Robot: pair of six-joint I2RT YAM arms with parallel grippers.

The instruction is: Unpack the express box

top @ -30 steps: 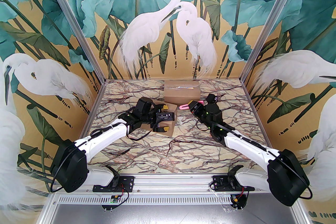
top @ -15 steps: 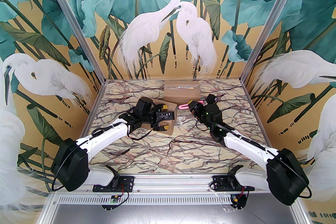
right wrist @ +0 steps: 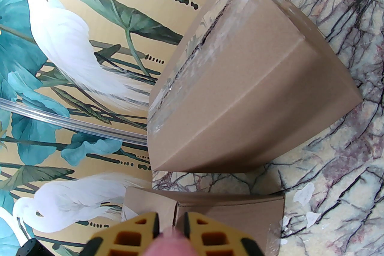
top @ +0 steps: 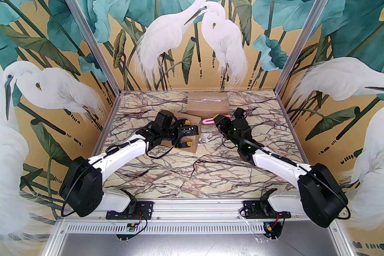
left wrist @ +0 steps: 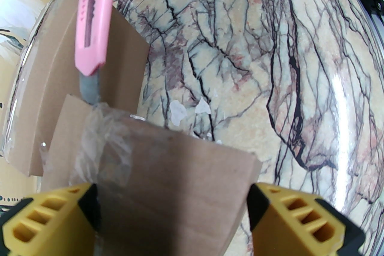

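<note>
One marble-patterned table (top: 210, 170) carries everything. Largest on it is the second box (top: 207, 107), a closed cardboard carton standing toward the far wall with shiny clear tape along its top seam. Just in front of it, left of centre, is the express box (left wrist: 174, 182), smaller and also cardboard; one corner comes close to the second box (the right wrist view shows a narrow strip of marble between them).

The left gripper (top: 188, 133) reaches over the express box from the left with its jaws spread wide. Its yellow fingers (left wrist: 51, 218) are over the top of the box, which reaches out past them, so the box is not gripped between them.

The right gripper (top: 216, 120) comes in from the right, its jaws nearly together and clamped on a pink utility knife (left wrist: 93, 23). The knife points at the express box. Its grey blade (left wrist: 88, 89) is out, its tip meeting the box's far edge where crumpled clear tape (left wrist: 102, 134) covers the cardboard.

A few white scraps (left wrist: 177, 110) lie on the marble just beside that edge.
</note>
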